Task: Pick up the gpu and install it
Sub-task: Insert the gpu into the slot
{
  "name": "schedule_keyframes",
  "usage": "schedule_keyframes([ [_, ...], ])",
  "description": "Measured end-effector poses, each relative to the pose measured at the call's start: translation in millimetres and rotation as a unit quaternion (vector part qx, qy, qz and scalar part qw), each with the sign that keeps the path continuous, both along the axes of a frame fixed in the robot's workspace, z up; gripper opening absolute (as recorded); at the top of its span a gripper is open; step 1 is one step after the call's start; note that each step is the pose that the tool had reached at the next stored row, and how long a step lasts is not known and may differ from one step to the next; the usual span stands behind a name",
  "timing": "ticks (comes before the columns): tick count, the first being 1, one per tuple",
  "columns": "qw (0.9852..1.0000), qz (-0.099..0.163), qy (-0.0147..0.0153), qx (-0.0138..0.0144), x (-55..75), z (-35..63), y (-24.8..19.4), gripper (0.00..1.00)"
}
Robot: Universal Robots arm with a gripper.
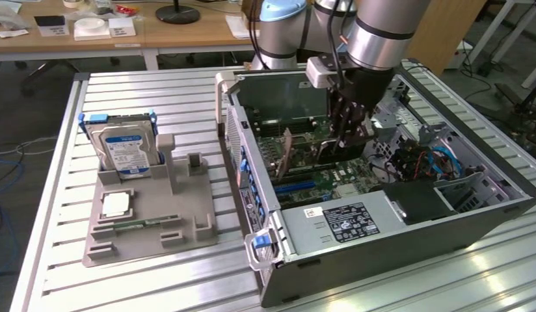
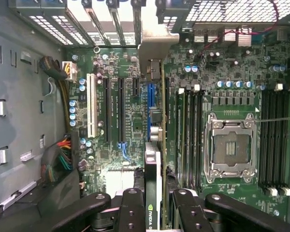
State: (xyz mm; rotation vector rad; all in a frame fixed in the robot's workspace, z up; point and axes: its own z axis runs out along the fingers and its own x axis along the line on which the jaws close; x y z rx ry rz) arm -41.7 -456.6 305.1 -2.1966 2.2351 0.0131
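Note:
My gripper [image 1: 350,144] reaches down into the open computer case [image 1: 381,221], shut on the gpu [image 1: 286,152]. The card stands on edge over the motherboard [image 1: 337,179], its pale end bracket towards the rear slot openings. In the wrist view the gpu [image 2: 154,164] runs edge-on between the black fingers [image 2: 133,208], with the green board edge and black cooler showing. It lines up along the blue expansion slot [image 2: 150,96], and its bracket [image 2: 152,48] lies by the rear slot covers. Whether the card sits in the slot I cannot tell.
A grey fixture [image 1: 146,214] on the exterior view's left holds an upright silver hard drive [image 1: 125,153] and small parts. Inside the case are the CPU socket [image 2: 232,150], memory slots [image 2: 188,135], cable bundles [image 2: 63,159] and the power supply [image 1: 355,221].

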Motion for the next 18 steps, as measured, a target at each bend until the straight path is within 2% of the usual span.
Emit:
schedule_keyframes([
  [18,0.9998,0.022,0.0000,0.0000,-11.5,-16.4,-0.1,0.27],
])
